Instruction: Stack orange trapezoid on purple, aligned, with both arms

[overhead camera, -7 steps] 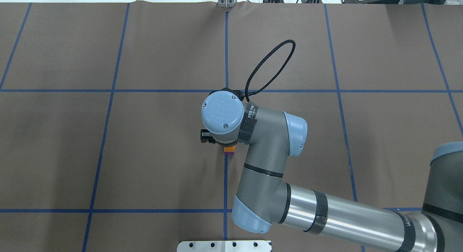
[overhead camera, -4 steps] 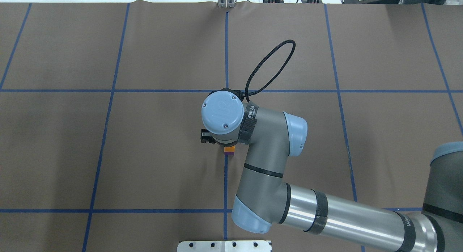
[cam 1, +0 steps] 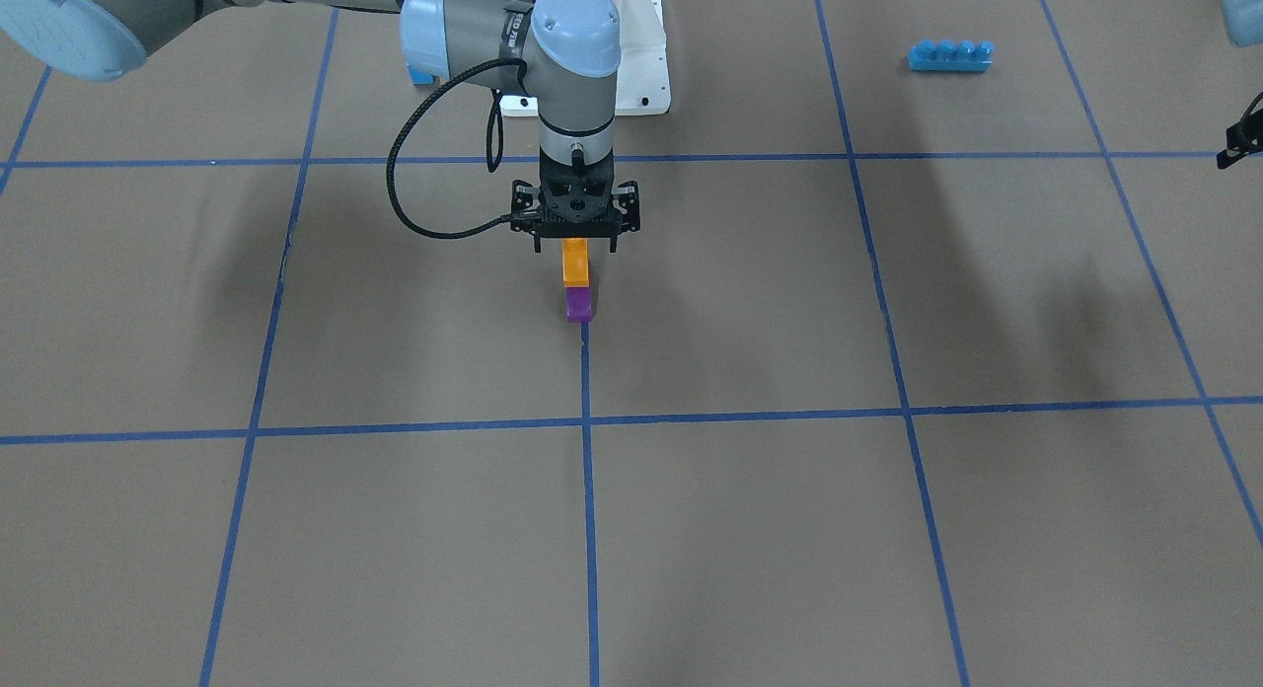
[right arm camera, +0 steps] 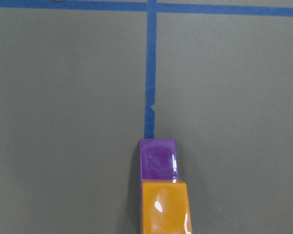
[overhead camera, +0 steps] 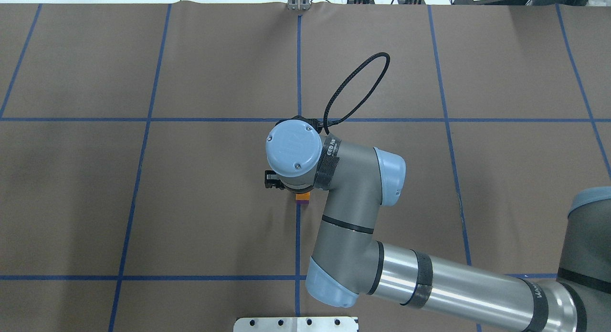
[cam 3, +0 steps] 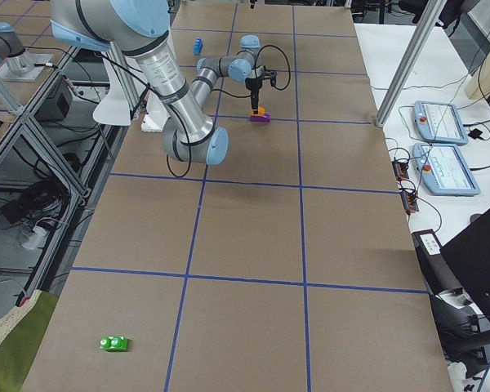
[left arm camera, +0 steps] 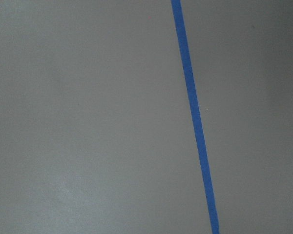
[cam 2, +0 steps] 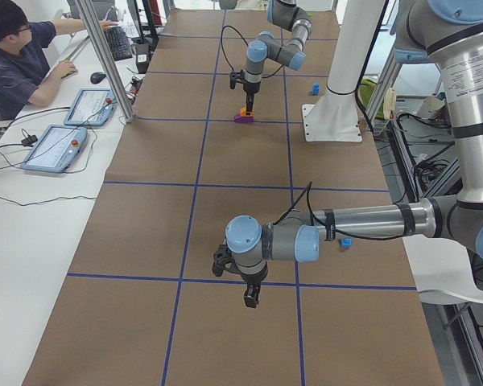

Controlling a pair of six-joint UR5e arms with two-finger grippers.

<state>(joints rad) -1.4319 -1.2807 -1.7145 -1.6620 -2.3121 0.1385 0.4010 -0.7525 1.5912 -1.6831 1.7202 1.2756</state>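
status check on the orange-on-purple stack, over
Grippers: right gripper at orange trapezoid top, grip unclear; left gripper hangs far off, open. Orange sits on the purple, roughly flush. Path: blue block well aside, not in the way.

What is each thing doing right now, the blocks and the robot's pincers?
orange trapezoid: sitting on top of the purple.
purple: flat on the table, under the orange trapezoid.
right pincer: open, right above the orange trapezoid.
left pincer: hanging over the table, away from both; open.
blue block: lying on the table, untouched.
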